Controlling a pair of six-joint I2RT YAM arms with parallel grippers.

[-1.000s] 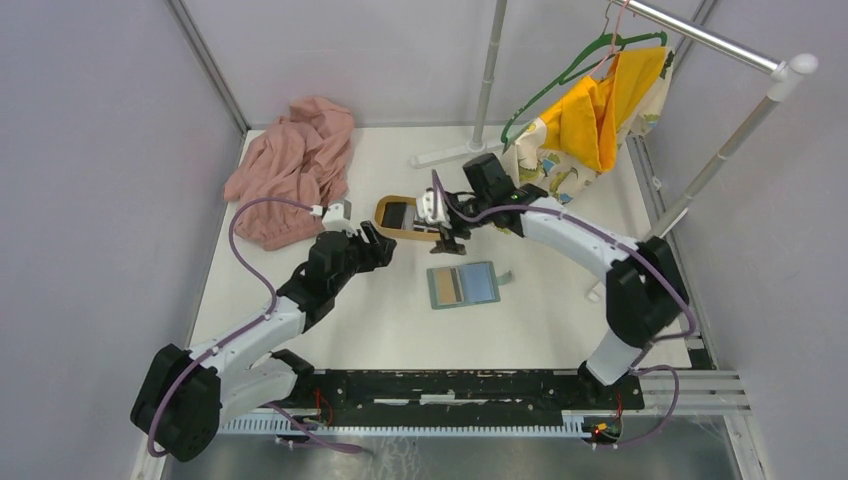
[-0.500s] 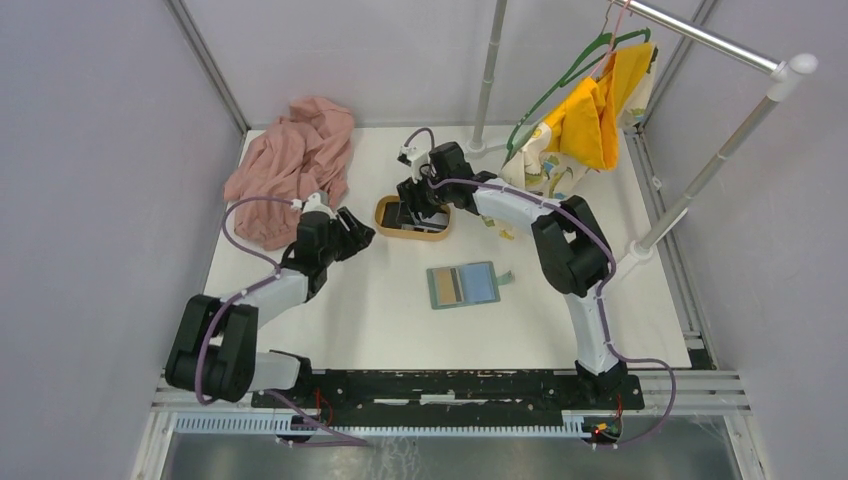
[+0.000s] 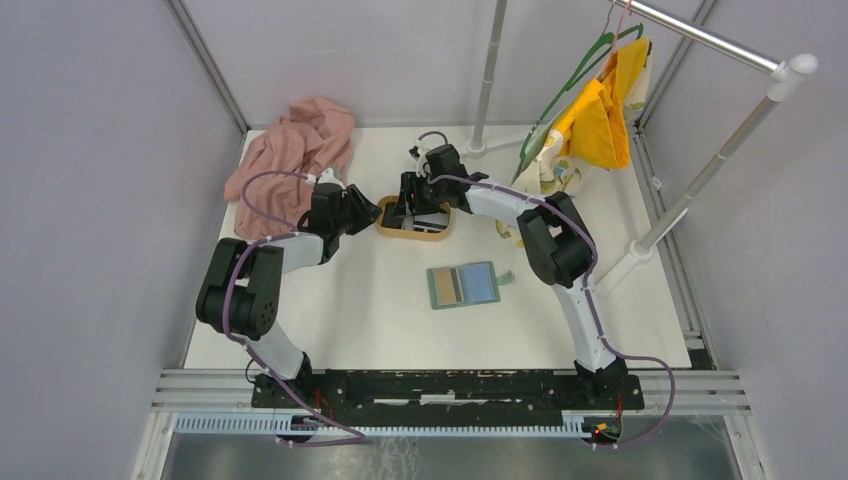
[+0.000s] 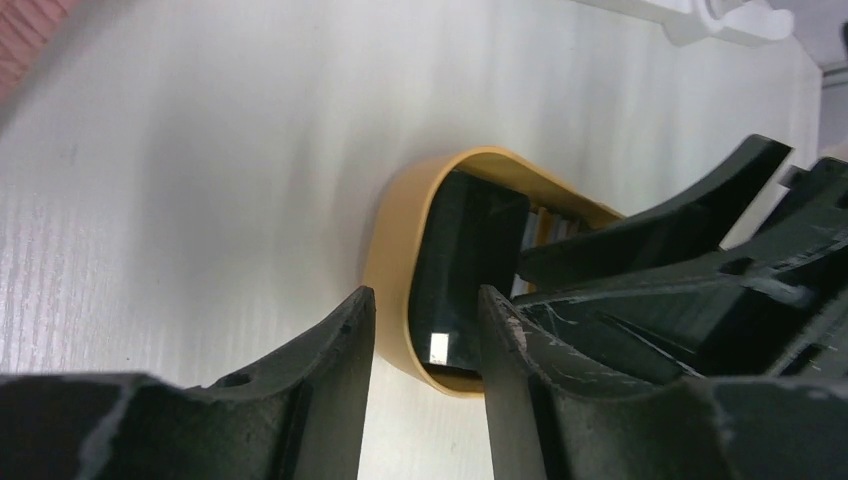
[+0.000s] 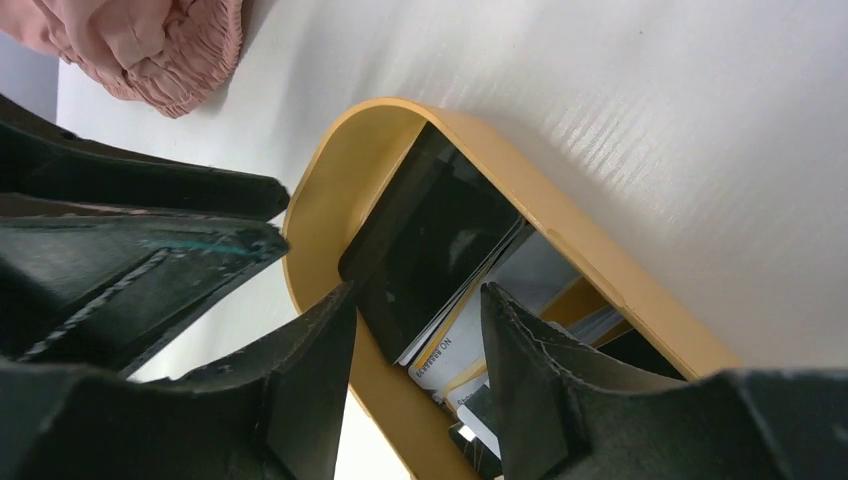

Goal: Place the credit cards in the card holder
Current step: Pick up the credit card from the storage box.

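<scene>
The right fingers [image 5: 300,390] stand apart and empty, one on either side of the end of a thin glossy black card [image 5: 430,235]. That card tops the stack in the oval light-wood tray [image 5: 610,265]. The left fingers [image 4: 335,370] are likewise spread and hold nothing. The tray's left rim shows in their gap, though I cannot tell whether they touch it.

A second ago both arms were close to the tray, the right over its right part and the left just off its near left edge. Since then the right has swung round to the far side and dipped over the cards, and the left has moved toward the back and down. That reads as the first pick being set up, with the left perhaps meaning to steady the tray.

Under the black card lie pale printed cards [image 5: 450,355], slightly fanned. The grey-green folding card holder [image 3: 463,285] has not shifted. It lies open on the white surface [image 3: 350,310], near of the tray and apart from it. I can make out no card in its blue and tan slots.
</scene>
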